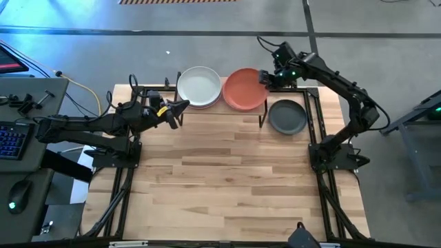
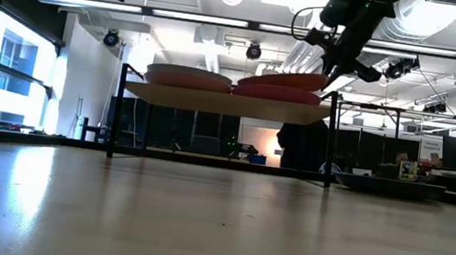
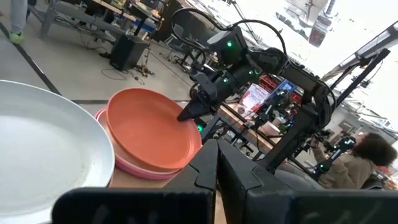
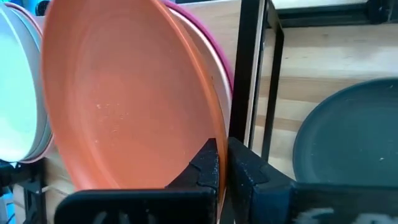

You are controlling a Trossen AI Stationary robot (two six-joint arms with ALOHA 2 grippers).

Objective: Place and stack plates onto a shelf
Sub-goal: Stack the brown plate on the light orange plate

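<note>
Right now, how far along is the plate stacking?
Done: two stacks sit on the shelf, a white plate topping one and a terracotta plate over a pink plate on the other. In hand: the shut right gripper is at the terracotta plate's rim. Left: the dark grey plate on the table. The left gripper waits shut nearby.

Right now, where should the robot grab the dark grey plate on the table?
Probably by its thin raised rim. The dark grey plate lies flat on the table beside the shelf, so nothing else gives a grip. The side facing the open table looks freest, since a shelf leg stands close by.
</note>
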